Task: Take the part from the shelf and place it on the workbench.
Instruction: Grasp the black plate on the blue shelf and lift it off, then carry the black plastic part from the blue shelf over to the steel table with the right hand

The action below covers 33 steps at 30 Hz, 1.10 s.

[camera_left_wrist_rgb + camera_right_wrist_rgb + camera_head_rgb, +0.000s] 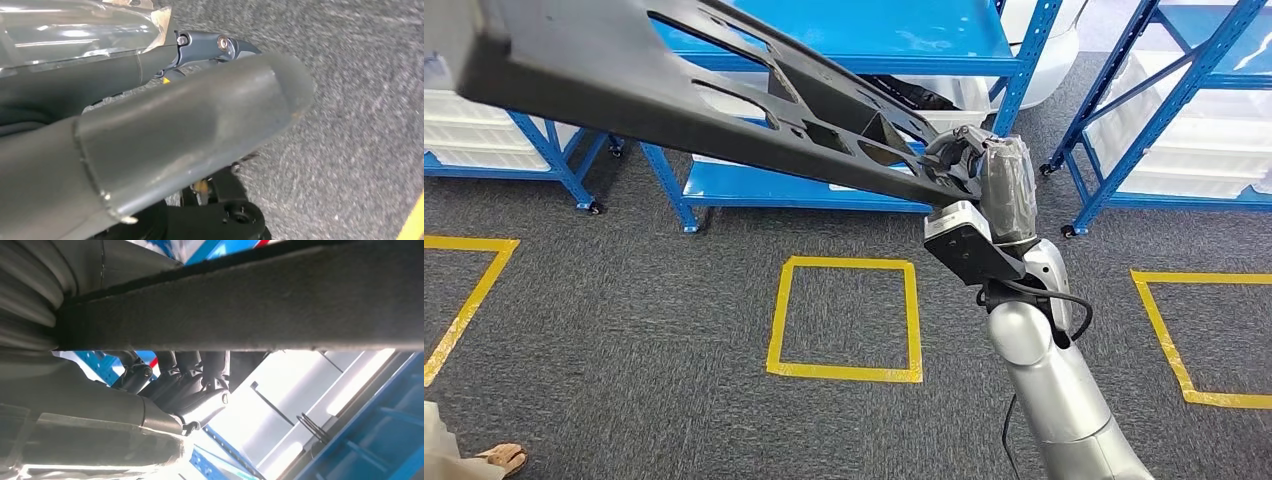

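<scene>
A glossy silver right arm (1064, 400) carries a looping black cable (1064, 300), a black wrist bracket with a white camera block (956, 222), and a grey ribbed, dark-fingered right hand (989, 175).

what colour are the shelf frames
Blue shelf frames, clearest in the head view.

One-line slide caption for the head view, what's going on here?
Right hand grips one end of a long black part, carried over grey carpet with yellow floor squares, blue shelves behind.
</scene>
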Each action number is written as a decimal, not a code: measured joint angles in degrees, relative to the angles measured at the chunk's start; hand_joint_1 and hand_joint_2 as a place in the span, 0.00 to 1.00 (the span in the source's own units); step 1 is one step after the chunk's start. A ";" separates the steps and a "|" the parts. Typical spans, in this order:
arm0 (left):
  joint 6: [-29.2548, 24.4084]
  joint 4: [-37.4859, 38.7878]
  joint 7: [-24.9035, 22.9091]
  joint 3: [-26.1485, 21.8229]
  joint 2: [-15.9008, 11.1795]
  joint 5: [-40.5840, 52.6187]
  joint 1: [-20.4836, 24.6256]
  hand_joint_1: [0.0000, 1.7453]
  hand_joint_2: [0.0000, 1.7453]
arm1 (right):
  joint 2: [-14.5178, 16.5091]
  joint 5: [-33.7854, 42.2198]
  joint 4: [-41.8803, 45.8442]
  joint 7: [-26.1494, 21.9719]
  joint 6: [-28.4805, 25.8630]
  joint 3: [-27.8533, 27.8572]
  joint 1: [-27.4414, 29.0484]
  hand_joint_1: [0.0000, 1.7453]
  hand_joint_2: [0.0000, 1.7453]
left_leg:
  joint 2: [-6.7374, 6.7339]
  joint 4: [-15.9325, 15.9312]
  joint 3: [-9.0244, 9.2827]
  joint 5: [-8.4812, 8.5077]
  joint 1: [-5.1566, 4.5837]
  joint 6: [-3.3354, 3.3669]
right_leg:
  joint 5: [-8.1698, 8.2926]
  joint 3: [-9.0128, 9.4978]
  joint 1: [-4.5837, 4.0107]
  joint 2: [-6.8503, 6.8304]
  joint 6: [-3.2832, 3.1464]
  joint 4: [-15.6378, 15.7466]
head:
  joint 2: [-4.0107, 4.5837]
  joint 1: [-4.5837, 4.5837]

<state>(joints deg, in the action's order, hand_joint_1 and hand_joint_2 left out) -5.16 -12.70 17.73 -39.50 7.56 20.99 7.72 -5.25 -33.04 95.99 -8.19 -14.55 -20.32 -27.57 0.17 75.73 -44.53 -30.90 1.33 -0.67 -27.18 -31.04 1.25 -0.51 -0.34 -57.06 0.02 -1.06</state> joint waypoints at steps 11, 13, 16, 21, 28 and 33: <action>-1.08 0.00 1.67 -1.56 -0.13 -1.09 -0.80 0.00 0.00 | 0.87 1.31 -2.32 -0.61 0.17 -0.50 -2.64 1.00 1.00 | 0.19 -16.21 11.12 3.24 0.10 2.50 | -0.93 -6.71 -0.32 0.05 2.87 -6.76 | 0.00 0.22; -1.29 0.00 1.69 -1.87 -0.15 -1.10 -0.87 0.00 0.00 | 0.96 1.32 -2.84 -0.65 0.18 -0.71 -2.86 1.00 1.00 | 0.09 -16.25 10.44 3.80 -0.10 3.13 | -4.35 -9.79 -0.21 0.12 2.71 -14.34 | 0.00 0.44; -1.42 0.00 1.72 -2.26 -0.12 -1.11 -1.14 0.00 0.00 | 1.28 1.41 -3.61 -0.67 0.19 -1.04 -3.01 1.00 1.00 | 0.06 -16.22 9.68 4.47 -0.41 3.22 | -5.16 -9.66 -0.28 0.22 3.39 -17.02 | 0.00 0.50; -1.45 0.00 1.74 -2.39 -0.09 -1.10 -1.37 0.00 0.00 | 2.13 1.48 -4.45 -0.67 0.21 -1.48 -4.29 1.00 1.00 | 0.00 -16.20 9.08 5.33 -0.72 2.16 | -1.15 -0.66 -1.20 0.34 2.65 -1.58 | 0.00 0.52; -1.59 0.02 1.64 -2.43 -0.05 -1.10 -1.75 0.00 0.00 | 3.60 1.62 -5.52 -0.67 0.29 -1.69 -5.02 1.00 1.00 | 0.03 -5.64 4.41 -1.00 -0.55 0.25 | 0.41 -1.26 -0.29 0.19 -0.12 -0.85 | 0.00 0.34; -1.74 0.02 1.62 -2.45 -0.06 -1.10 -2.01 0.00 0.00 | 3.89 1.81 -6.42 -0.67 0.33 -1.87 -5.01 1.00 1.00 | -0.03 -5.03 5.18 0.73 0.12 -0.53 | 0.56 -1.49 -0.39 0.18 -0.20 -1.11 | 0.00 0.30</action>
<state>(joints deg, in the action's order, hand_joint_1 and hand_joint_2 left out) -6.91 -12.68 19.34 -41.95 7.50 19.89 5.71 -1.36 -31.23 89.57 -8.85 -14.22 -22.19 -32.58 0.15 70.70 -39.35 -30.17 1.45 -1.20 -26.62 -32.52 0.87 -0.33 -0.54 -58.17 0.02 -0.76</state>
